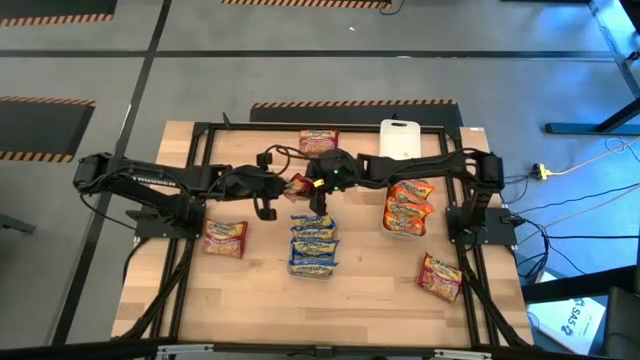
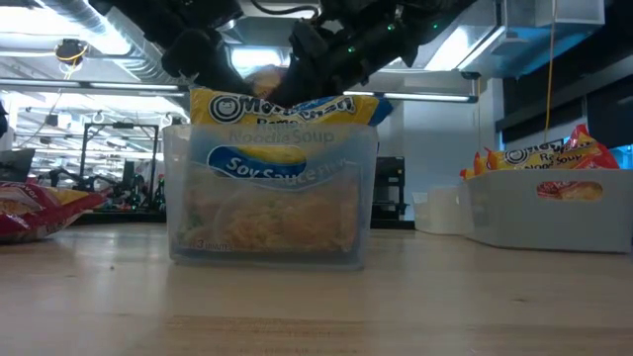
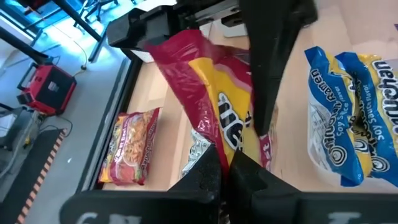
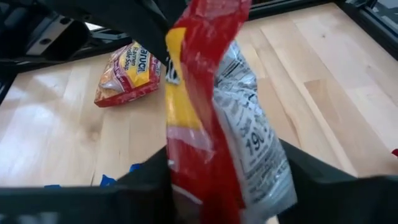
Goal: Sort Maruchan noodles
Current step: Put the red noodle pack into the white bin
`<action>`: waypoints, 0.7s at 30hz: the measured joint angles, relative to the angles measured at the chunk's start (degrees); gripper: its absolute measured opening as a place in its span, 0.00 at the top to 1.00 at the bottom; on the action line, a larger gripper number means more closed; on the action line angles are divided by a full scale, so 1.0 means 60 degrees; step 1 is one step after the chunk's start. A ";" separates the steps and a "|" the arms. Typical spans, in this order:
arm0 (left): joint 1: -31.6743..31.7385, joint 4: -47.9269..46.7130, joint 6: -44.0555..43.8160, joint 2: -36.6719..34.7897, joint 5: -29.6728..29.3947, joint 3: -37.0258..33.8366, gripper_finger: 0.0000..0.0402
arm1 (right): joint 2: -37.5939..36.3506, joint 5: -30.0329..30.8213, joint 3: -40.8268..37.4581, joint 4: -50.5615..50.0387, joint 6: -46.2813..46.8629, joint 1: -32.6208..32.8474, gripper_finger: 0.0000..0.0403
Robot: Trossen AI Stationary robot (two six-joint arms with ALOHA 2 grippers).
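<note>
2 grippers meet mid-tabletop: left gripper (image 3: 227,168) and right gripper (image 4: 230,186) both pinch 1 dark red packet (image 3: 214,93) aloft, mid-handoff; next, I'd say, 1 releases.

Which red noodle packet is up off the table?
The dark red packet pinched between both hands at the table's middle; the other red packets lie flat on the wood.

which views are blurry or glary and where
Right wrist view: the dark red packet is so close it blurs, with the pincer dark at the bottom. Low view: ceiling lights flare behind the clear container, the arms above it silhouetted. Left wrist view: the blue packets are sharp enough to read.
</note>
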 joint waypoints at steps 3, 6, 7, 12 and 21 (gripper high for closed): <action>-0.0160 0.0030 0.0167 0.0000 -0.0182 0.0000 0.98 | 0.0000 0.0083 0.0000 -0.0044 -0.0239 0.0000 0.68; -0.0286 0.0052 0.0212 0.0000 -0.0294 0.0000 0.93 | -0.0002 0.0088 -0.0004 -0.0064 -0.0412 0.0000 0.69; -0.0326 0.0058 0.0212 -0.0004 -0.0305 0.0000 0.91 | -0.0019 0.0091 -0.0004 -0.0110 -0.0463 0.0000 0.69; -0.0502 0.0021 0.0186 -0.0102 -0.0849 0.0000 0.78 | -0.0260 0.0325 -0.0018 -0.0837 -0.0679 0.0000 0.69; -0.0709 -0.0386 -0.1155 -0.0908 -0.1758 0.0030 0.65 | -0.1868 0.0925 -0.1194 -0.1463 -0.0985 -0.0083 0.68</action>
